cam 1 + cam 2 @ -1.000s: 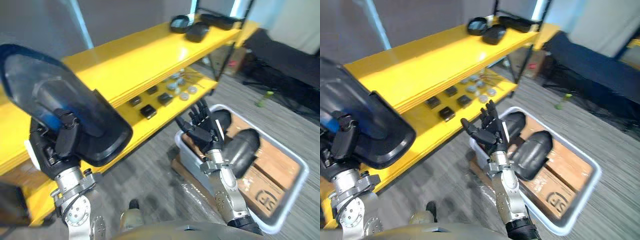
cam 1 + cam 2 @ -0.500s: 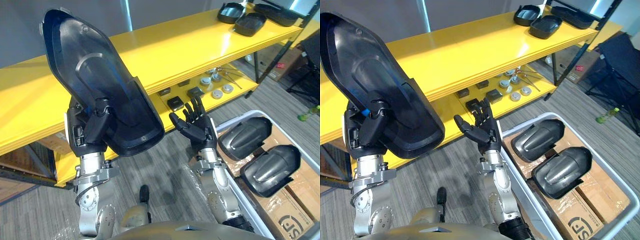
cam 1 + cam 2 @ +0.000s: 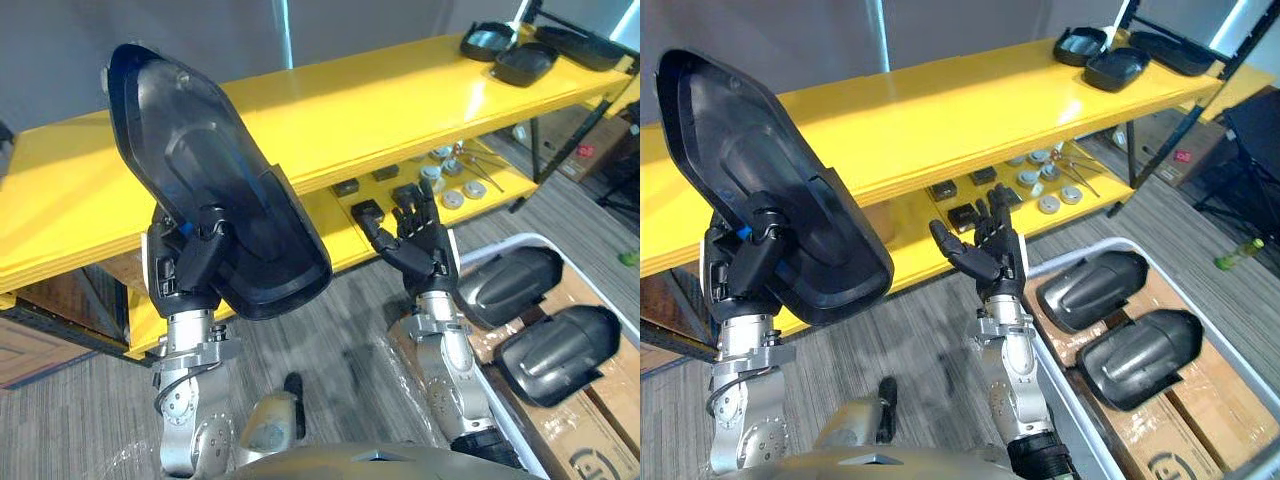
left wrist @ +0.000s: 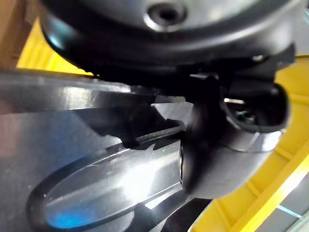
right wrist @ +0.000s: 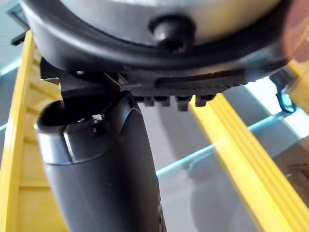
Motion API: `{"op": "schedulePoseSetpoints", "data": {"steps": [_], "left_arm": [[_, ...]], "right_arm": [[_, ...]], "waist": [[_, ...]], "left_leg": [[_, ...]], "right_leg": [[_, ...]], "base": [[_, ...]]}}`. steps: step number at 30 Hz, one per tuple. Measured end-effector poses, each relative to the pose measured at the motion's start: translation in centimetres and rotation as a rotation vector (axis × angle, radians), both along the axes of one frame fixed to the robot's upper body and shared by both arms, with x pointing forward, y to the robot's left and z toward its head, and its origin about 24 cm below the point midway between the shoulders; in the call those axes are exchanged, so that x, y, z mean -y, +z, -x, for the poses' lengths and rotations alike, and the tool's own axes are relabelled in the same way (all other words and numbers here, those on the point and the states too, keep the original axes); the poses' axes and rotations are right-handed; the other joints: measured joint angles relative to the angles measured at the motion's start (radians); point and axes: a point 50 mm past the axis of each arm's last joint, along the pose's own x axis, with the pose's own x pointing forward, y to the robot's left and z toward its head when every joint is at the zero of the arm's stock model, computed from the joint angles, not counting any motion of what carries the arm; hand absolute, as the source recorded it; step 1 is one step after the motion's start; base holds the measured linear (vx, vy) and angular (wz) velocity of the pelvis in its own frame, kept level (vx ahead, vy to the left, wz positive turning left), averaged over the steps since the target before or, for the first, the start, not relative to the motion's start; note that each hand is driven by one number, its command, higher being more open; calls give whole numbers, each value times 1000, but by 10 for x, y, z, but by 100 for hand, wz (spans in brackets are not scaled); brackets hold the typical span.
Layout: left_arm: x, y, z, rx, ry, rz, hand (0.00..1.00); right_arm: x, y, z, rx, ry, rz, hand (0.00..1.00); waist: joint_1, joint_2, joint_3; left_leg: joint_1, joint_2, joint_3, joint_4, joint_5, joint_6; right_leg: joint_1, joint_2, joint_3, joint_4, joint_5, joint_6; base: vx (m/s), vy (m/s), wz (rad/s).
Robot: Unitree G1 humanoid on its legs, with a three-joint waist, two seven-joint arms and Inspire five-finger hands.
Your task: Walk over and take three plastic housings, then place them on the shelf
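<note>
While the left hand (image 3: 180, 272) keeps its fingers curled round the raised black housing (image 3: 205, 170) before the yellow shelf (image 3: 380, 100), the right hand (image 3: 415, 248) stays spread, empty; two other housings (image 3: 512, 285) lie in the bin (image 3: 1070, 400).

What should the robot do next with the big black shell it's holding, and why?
Probably reach the left hand forward and lay the plastic housing on top of the yellow shelf. The hand is curled round the housing, held upright before that board's bare part, and the right hand is open, holding nothing.
</note>
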Motion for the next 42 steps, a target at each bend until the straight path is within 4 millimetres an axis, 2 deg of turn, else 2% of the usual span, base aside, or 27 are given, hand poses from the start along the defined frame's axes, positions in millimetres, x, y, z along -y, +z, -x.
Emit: {"op": "schedulePoseSetpoints", "data": {"steps": [1,2,3,4,5,7,8,10,12,16,17,18,21,22,23,24,25,26,27,28,29,30,32,34,35,39,42], "left_arm": [[-1,2,-1,10,-2,-21,0],[-1,4,-2,15,2,-38,0],[-4,6,-3,24,12,-65,0],[-8,8,-4,24,32,-70,0],[-11,8,-5,18,43,-74,0],[-12,6,-7,5,52,-74,0],[-11,2,-10,-11,44,-76,0],[-9,-2,-13,-33,34,-77,0],[-9,-7,-14,-55,37,-72,0],[-13,-8,-13,-67,48,-77,0],[-14,-9,-13,-76,51,-70,0],[-13,-15,-13,-102,49,-53,0],[-8,-18,-14,-121,9,-59,0],[-6,-19,-15,-124,-6,-61,0],[-2,-20,-17,-131,-39,-67,0],[1,-21,-19,-132,-68,-76,0],[3,-22,-20,-131,-83,-84,0],[7,-22,-25,-123,-113,-101,0],[17,-18,-35,-96,-164,-117,0],[22,-16,-38,-82,-186,-120,0],[28,-13,-40,-69,-208,-124,0],[33,-10,-43,-52,-232,-146,0],[42,2,-52,-17,-288,-203,0],[42,6,-58,-26,-298,-253,0],[43,7,-63,-42,-305,-285,0],[43,5,-79,-94,-292,-365,0],[45,-3,-100,-195,-249,-411,0]], "right_arm": [[2,0,0,0,-17,-6,100],[2,1,-1,3,-22,-4,100],[1,4,-3,18,-25,12,100],[-3,8,-6,39,-10,13,100],[-5,12,-8,57,5,12,100],[-7,18,-12,94,32,24,100],[-3,26,-12,131,26,23,100],[3,37,-11,182,18,31,100],[7,43,-10,215,22,56,100],[19,51,-13,248,-1,99,100],[24,56,-15,268,-18,106,100],[31,59,-17,278,-39,121,100],[50,66,-18,296,-95,153,100],[54,65,-17,292,-108,154,100],[63,64,-15,286,-138,160,100],[68,64,-13,283,-155,165,100],[70,65,-12,286,-165,165,100],[75,69,-10,302,-185,168,100],[81,75,-4,330,-215,172,100],[82,76,-2,337,-224,174,100],[84,77,1,340,-230,178,100],[85,74,4,332,-239,169,100],[83,66,11,302,-225,149,100],[82,61,14,289,-206,88,100],[85,58,17,272,-201,55,100],[88,48,29,216,-210,47,100],[89,35,35,133,-189,51,100]], "waist": [[-3,-8,3],[-3,-10,5],[-7,-6,7],[-9,-8,8],[-11,1,11],[-19,10,9],[-28,19,4],[-35,21,1],[-44,23,-3],[-46,10,-36],[-49,11,-39],[-51,45,-55],[-58,91,-66],[-61,96,-62],[-77,105,-58],[-77,108,-53],[-77,112,-56],[-80,116,-55],[-87,132,-56],[-92,141,-58],[-96,152,-60],[-104,147,-60],[-123,98,-44],[-138,75,-43],[-149,69,-42],[-182,56,-49],[-228,51,-49]], "left_leg": [[32,-14,-5,-28,-5,6],[48,-19,-7,-48,-6,9],[66,-21,-15,-65,-12,21],[89,-21,-19,-79,-17,29],[109,-22,-20,-96,-19,29],[145,-24,-25,-125,-19,23],[155,-32,-47,-128,-30,19],[170,-51,-76,-127,-42,22],[188,-66,-108,-126,-53,18],[194,-71,-194,-99,-99,-10],[186,-65,-217,-60,-130,-24],[165,-32,-227,-22,-155,-52],[138,36,-189,52,-170,-79],[130,50,-171,96,-170,-79],[92,77,-121,233,-154,-100],[49,119,-58,348,-163,-102],[38,140,-33,355,-176,-99],[21,174,2,300,-184,-104],[25,190,20,130,-157,-113],[34,192,19,47,-108,-108],[46,196,22,-24,-21,-114],[66,180,41,-45,12,-112],[126,118,87,-145,34,-89],[158,91,127,-192,51,-77],[179,80,152,-211,52,-74],[185,82,198,-215,42,-72],[186,85,232,-211,33,-76]], "right_leg": [[-70,-28,60,127,114,-42],[-98,-35,89,167,163,-34],[-142,-26,122,216,131,4],[-174,4,141,207,66,38],[-190,38,145,156,27,58],[-214,112,175,-8,4,84],[-240,163,233,-140,22,112],[-259,181,300,-233,47,146],[-257,184,329,-287,60,157],[-218,237,341,-391,158,114],[-198,249,334,-405,212,128],[-186,277,302,-410,201,111],[-131,331,254,-467,186,87],[-104,339,244,-486,185,85],[-42,347,227,-527,182,81],[10,347,222,-556,183,79],[26,346,223,-566,183,79],[41,338,225,-579,183,79],[43,318,223,-581,184,83],[42,313,223,-581,184,88],[42,312,227,-581,182,98],[43,292,242,-580,178,119],[38,236,270,-581,180,124],[21,211,297,-581,189,137],[19,202,314,-582,199,151],[-10,200,352,-582,206,161],[-24,204,384,-584,209,161]], "base": [[119,193,22],[171,190,9],[196,163,-2],[225,182,-3],[182,134,-6],[178,112,17],[228,99,46],[220,38,62],[262,-65,66],[287,-188,67],[369,-314,63],[304,-255,50],[265,-184,31],[239,-153,36],[243,-105,26],[229,-82,16],[204,-22,-5],[150,51,-6],[138,91,-2],[124,165,-2],[95,168,-11],[94,194,-23],[64,166,-31],[42,149,-44],[39,137,-48],[17,57,-39],[-18,24,-37]]}}
